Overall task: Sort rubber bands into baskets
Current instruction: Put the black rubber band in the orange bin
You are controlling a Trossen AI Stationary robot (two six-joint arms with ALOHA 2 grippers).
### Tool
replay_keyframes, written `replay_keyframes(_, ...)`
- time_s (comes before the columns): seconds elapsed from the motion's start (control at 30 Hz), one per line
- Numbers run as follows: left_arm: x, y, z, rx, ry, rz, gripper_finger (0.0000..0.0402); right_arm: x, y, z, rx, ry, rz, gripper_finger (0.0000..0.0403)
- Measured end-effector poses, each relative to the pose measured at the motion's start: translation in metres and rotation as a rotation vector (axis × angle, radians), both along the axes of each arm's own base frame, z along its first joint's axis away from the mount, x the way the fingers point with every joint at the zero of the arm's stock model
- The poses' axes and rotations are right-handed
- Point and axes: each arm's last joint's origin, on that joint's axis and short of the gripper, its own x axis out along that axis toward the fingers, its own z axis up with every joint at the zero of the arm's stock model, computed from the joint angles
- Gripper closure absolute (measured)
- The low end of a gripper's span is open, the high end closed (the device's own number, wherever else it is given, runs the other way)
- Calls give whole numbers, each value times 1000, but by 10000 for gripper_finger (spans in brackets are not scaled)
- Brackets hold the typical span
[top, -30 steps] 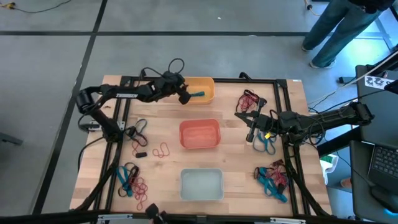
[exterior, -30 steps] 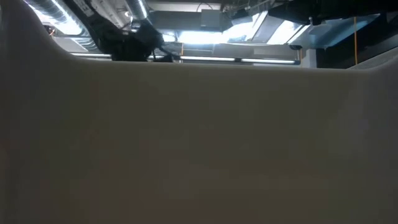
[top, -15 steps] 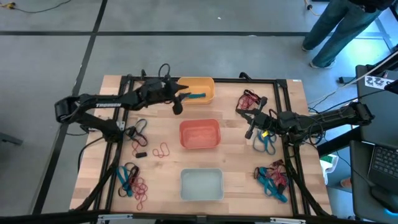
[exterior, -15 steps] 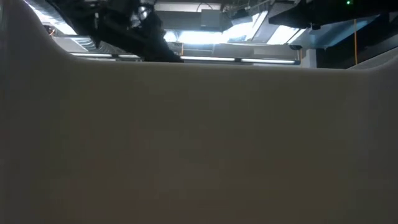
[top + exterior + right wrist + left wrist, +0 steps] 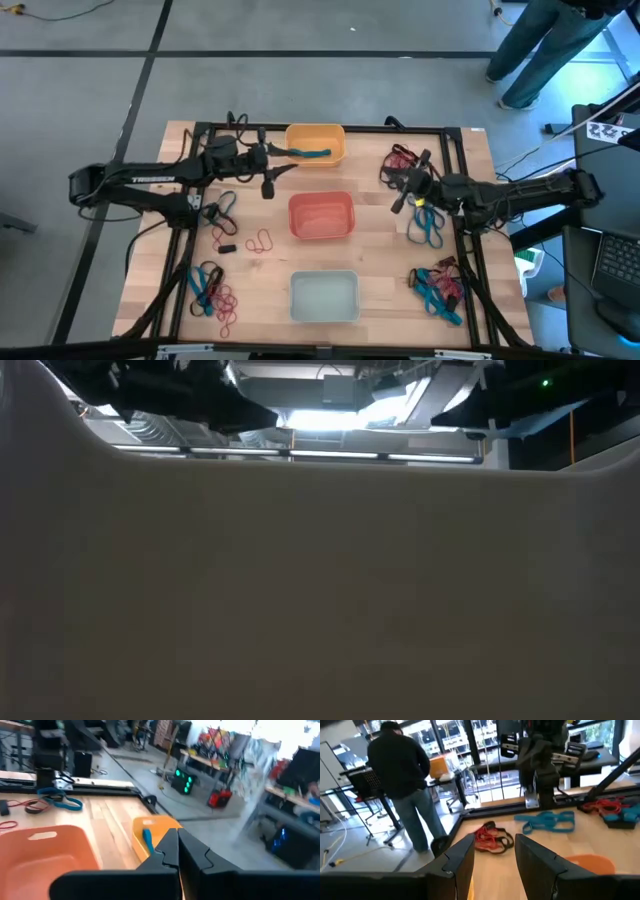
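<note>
Left fingers (image 5: 268, 186) apart, empty | teal band (image 5: 310, 153) in yellow basket (image 5: 318, 133)

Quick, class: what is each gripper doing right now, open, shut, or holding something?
Left gripper: open, holding nothing, left of the yellow-orange basket.
Right gripper: shut, nothing visible between its fingers.

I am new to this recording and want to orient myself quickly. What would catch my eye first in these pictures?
Three baskets run down the middle of the wooden table: a yellow-orange basket at the far edge with a teal rubber band in it, a red-orange basket in the centre, and a pale whitish-green basket nearest. The left gripper hovers with fingers apart beside the yellow-orange basket; the right gripper, fingers shut, hangs right of the red-orange one.
</note>
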Motion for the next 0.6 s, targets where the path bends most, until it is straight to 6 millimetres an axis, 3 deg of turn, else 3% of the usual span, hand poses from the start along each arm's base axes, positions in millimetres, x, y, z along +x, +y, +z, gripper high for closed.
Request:
replay_keyframes(0.33,-16,-6,6,-70,21,8,264,-4,-25,-20,201,96,-101,402)
replay_keyframes(0.6,-17,-6,6,-75,26,10,264,15,-46,-38,322,299,-87,402)
